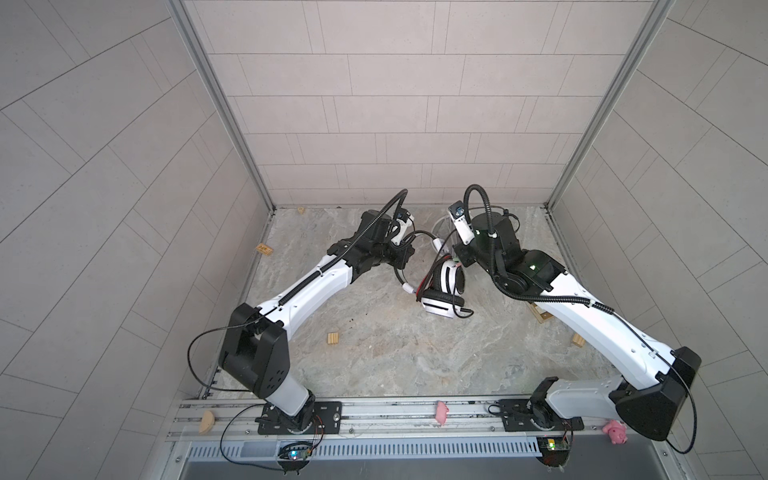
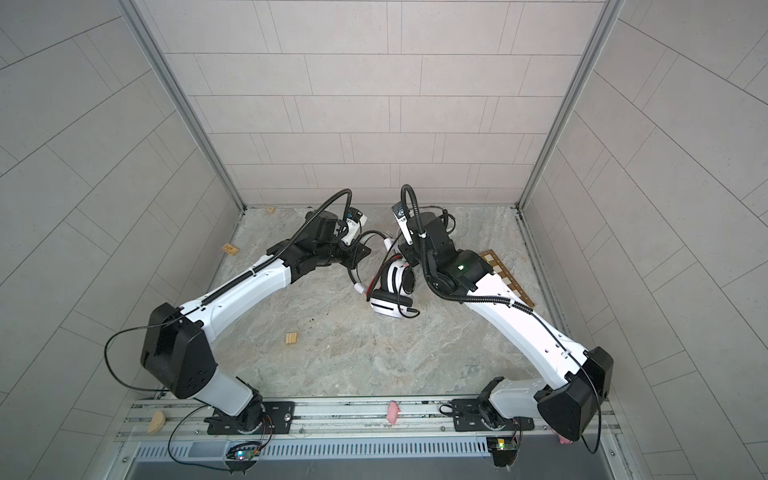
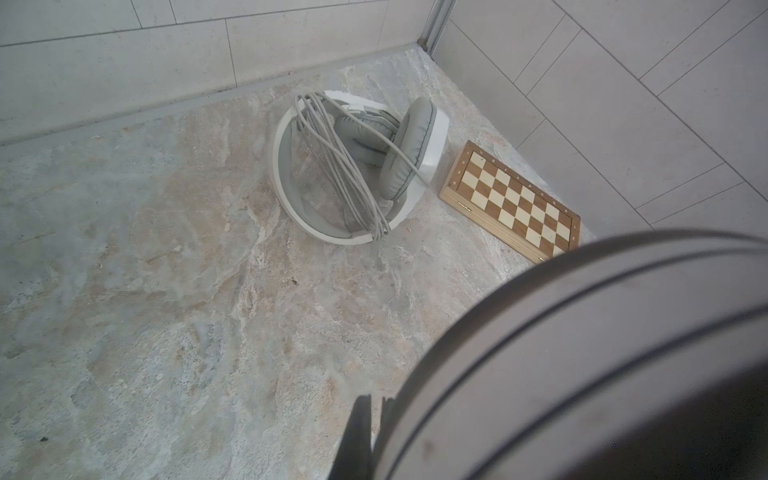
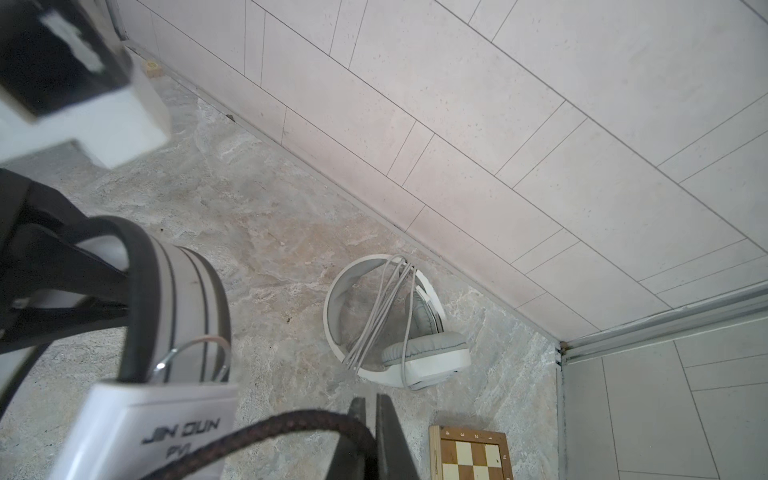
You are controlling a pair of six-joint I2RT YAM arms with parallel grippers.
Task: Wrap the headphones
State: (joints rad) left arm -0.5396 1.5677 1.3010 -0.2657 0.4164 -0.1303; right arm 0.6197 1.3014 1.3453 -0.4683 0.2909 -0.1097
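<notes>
Marbled table (image 1: 374,361), far left: a small wooden tile (image 1: 264,248) lies by the wall and a ridged wooden block (image 1: 332,338) lies nearer the front; the left arm reaches in towards the middle; the left gripper (image 3: 375,426) shows its jaws closed to a thin slit in the left wrist view, hard beside the blurred striped headband of the white headset (image 1: 446,277); whether anything is pinched between them, I cannot tell; a black-red cable (image 1: 399,272) loops down from the right gripper to the headset. The white headset sits between the two grippers in both top views, at mid-table towards the back, its black-striped round cups one above the other; whether the lower cup rests on the table is not clear. The right gripper (image 4: 372,432) is just beside the headset on the far side, jaws drawn almost together; the braided cable (image 4: 291,417) arches up to its fingers, but a grip on it cannot be confirmed. Further right, the pale-grey headset (image 3: 411,145) lies on its side near the back wall, its whitish cable (image 3: 332,158) wound in several turns across the headband; a chessboard (image 3: 511,199) lies flat just beside it, close to the right wall.
</notes>
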